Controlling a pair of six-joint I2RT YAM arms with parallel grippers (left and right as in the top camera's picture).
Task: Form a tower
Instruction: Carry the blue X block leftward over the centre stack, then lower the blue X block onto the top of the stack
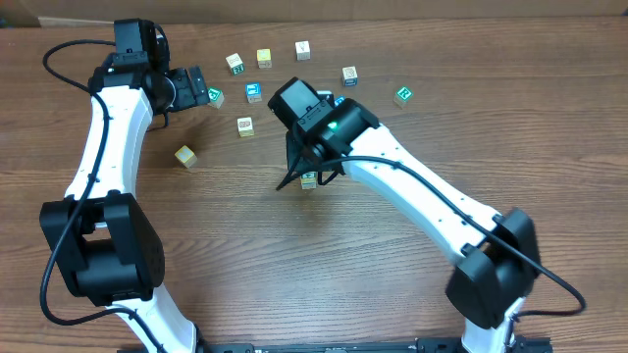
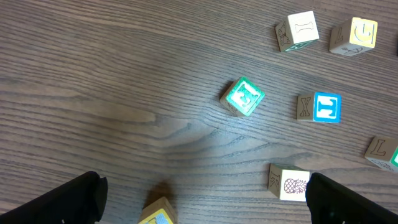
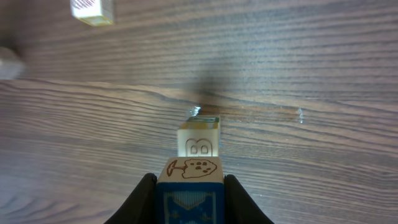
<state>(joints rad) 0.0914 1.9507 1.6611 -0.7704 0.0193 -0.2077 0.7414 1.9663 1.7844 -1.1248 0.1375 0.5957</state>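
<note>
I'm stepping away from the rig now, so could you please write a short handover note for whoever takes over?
Left gripper: open, empty, above loose cubes towards the back of the table.
Right gripper: shut on the blue cube, well above the tower mid-table.
Done: tower started; blue cube is still held above it.
Left: the blue cube is not yet seated; set it square, release, lift away. More loose cubes could follow.
</note>
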